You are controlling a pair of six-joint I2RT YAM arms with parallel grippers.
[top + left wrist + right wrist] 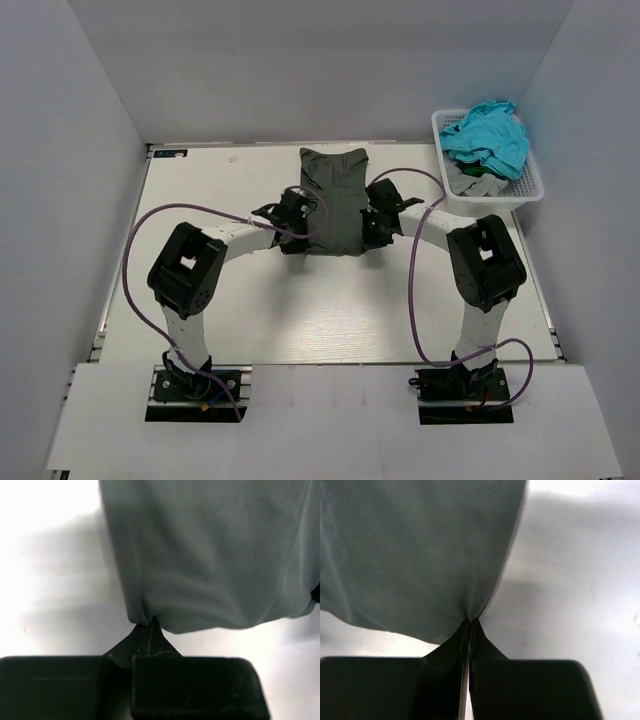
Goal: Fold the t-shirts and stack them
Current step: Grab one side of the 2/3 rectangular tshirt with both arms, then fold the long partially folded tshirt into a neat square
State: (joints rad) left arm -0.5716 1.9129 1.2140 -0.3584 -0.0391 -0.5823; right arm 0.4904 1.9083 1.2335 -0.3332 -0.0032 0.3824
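A dark charcoal-grey t-shirt (336, 200) lies partly folded as a long strip at the middle back of the table. My left gripper (298, 226) is shut on its near left corner, and the cloth (210, 555) hangs from the fingertips (148, 626). My right gripper (372, 228) is shut on its near right corner, pinching the cloth (415, 555) at the tips (471, 625). A turquoise t-shirt (488, 138) and a light grey one (478, 183) lie in the white basket (528, 185).
The white lattice basket stands at the back right corner of the table (330, 320). White walls enclose the table on three sides. Purple cables (140, 260) loop from both arms.
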